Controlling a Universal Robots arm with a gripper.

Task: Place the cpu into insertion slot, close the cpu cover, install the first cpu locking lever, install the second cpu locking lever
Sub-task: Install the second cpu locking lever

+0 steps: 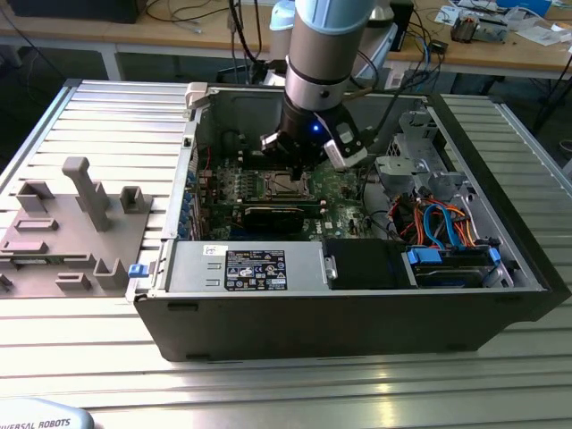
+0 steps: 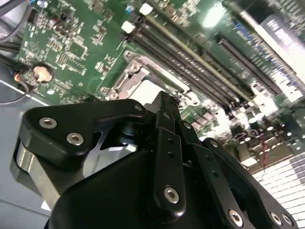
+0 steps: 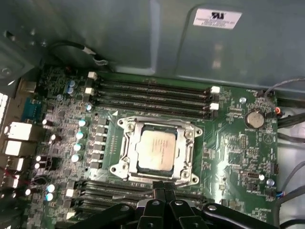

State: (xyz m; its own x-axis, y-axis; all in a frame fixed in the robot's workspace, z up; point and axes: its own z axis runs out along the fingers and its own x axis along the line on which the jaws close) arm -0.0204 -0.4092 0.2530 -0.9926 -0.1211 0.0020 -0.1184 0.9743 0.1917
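The cpu (image 3: 156, 150) lies flat in the insertion slot (image 3: 125, 164) on the green motherboard, its silvery-grey top face up. The cpu cover (image 3: 187, 151), a silvery frame, lies down around the chip's edges. I cannot tell how the locking levers stand. My gripper (image 3: 162, 184) hovers just off one edge of the socket with its black fingers (image 3: 167, 193) pressed together and nothing between them. In the second wrist view the gripper (image 2: 164, 97) points at the socket (image 2: 143, 86). In the exterior view the gripper (image 1: 292, 170) hangs inside the black case, right over the socket (image 1: 288, 186).
Rows of memory slots (image 3: 152, 93) flank the socket. A coin battery (image 3: 254, 119) sits nearby. A long black card (image 1: 268, 217), a power supply (image 1: 246, 268) and a drive bay with blue cables (image 1: 447, 241) crowd the case. A grey fixture tray (image 1: 71, 223) lies on the exterior view's left.
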